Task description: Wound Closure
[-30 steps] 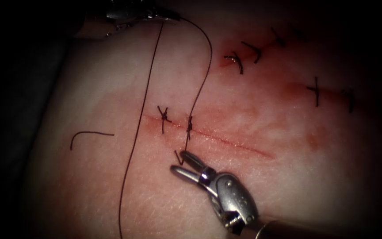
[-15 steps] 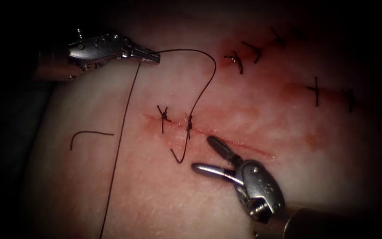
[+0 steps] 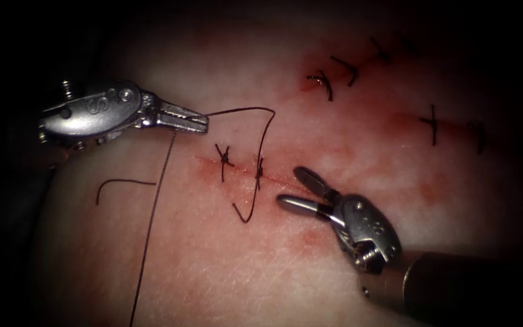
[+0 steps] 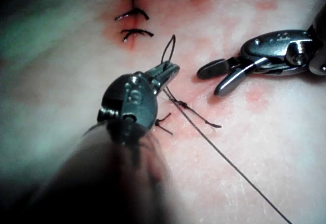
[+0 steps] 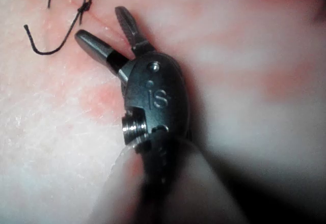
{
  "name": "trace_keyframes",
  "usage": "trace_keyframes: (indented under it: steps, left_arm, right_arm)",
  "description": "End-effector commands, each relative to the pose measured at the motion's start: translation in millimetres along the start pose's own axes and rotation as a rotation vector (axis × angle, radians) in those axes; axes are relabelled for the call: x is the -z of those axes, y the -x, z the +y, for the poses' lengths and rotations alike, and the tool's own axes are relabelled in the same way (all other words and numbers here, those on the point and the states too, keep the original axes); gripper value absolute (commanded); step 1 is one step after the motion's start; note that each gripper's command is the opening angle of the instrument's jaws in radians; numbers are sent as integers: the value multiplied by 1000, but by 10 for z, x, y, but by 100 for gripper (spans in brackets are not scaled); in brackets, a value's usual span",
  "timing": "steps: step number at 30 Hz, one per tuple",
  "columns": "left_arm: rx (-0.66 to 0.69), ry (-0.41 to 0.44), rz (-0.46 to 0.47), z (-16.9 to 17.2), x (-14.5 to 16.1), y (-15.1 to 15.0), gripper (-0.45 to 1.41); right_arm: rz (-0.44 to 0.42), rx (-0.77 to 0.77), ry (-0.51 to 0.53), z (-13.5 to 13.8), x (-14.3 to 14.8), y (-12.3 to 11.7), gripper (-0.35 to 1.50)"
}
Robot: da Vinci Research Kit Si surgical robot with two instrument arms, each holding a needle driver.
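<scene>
Left tool at the upper left of the endoscope frame, jaws clenched on the thread right at their tips; same grip seen in the left wrist view. From the tips, one strand arching right, then dropping to the second knot on the cut; another strand hanging from the same tips down past the lower edge of the frame, left of the cut's near end. Below the second knot, a short hooked tail lying on the tissue, curling up at its left end.

Right tool coming in from the lower right, jaws spread wide and grasping nothing, tips just right of the second knot and the hooked tail, one jaw over the cut line, the other below it. Same released jaws in the right wrist view, near the tail but apart from it.

First knot on the cut left of the second. Loose cut piece of thread at the left of the frame, well apart from the cut. Older stitches at the upper right. Red fluid staining the tissue along the cut and under the right tool. Needle not made out.
</scene>
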Motion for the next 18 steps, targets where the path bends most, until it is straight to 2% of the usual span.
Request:
trace_keyframes:
  steps: [1, 3, 6, 8, 18]
  left_arm:
    - [-5, -5, 6, 1, -6, -1, -45]
    - [-17, -6, 8, 6, -5, -6, -45]
    - [-29, -14, 16, 14, -3, -15, -45]
    - [-41, -18, 19, 20, -1, -21, -45]
    - [-70, -24, 22, 38, 4, -43, -45]
  right_arm:
    - [-4, 9, 5, -2, -12, 7, 61]
    - [-17, 23, 4, -2, -18, 7, 76]
    - [-33, 50, -8, -4, -28, 6, 83]
    - [-39, 62, -9, -6, -34, 6, 94]
    - [-38, 100, -27, -18, -54, 4, 103]
